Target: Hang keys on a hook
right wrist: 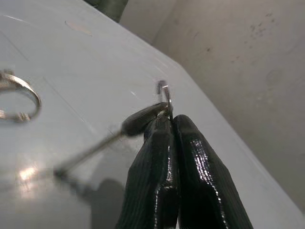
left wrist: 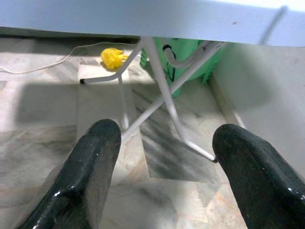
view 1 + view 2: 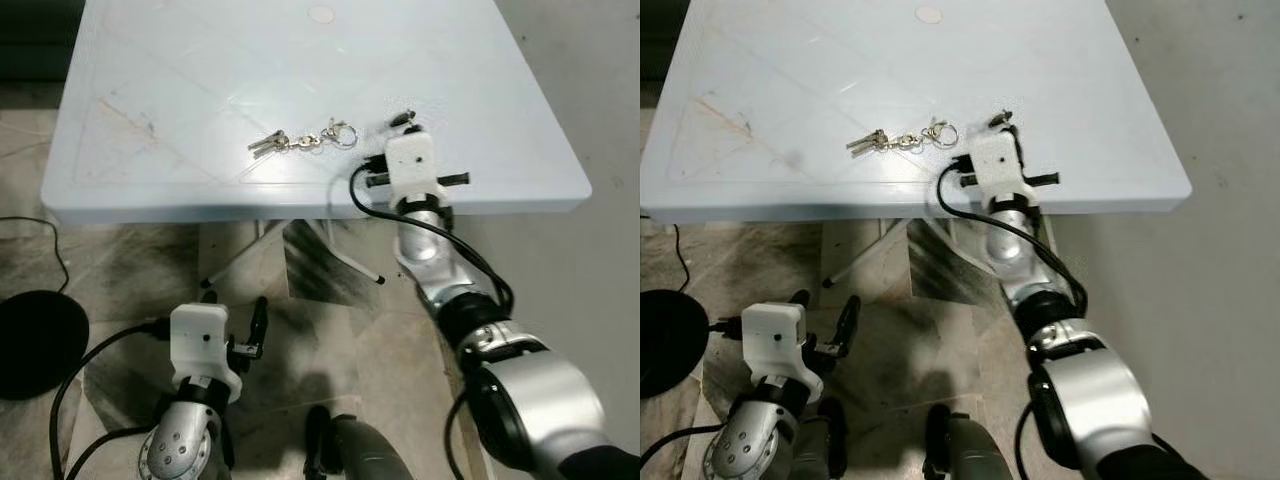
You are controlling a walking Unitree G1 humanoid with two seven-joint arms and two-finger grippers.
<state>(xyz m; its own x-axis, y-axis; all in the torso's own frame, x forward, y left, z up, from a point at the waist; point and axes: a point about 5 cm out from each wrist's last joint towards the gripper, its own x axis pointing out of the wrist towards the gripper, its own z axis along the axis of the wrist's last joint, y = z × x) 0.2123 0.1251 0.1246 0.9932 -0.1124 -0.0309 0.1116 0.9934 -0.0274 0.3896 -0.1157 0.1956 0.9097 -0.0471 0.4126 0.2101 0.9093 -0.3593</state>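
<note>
Keys [image 3: 283,142] are laid flat on the pale blue table [image 3: 150,60], long axis across the robot's front, ring end toward the right gripper [image 3: 404,120], fingers pressed together, just beside. Left gripper [image 3: 237,318], spread wide, is held low, below the tabletop.

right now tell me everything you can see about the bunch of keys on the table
The keys are a small silvery metal bunch: two or three keys lying flat and fanned toward the robot's left, joined by short links and a clasp to a larger split ring on the robot's right. They rest on the pale blue table, near its front edge. Nothing grips them; the right pincer sits just beyond the ring, apart from it and shut.
</note>
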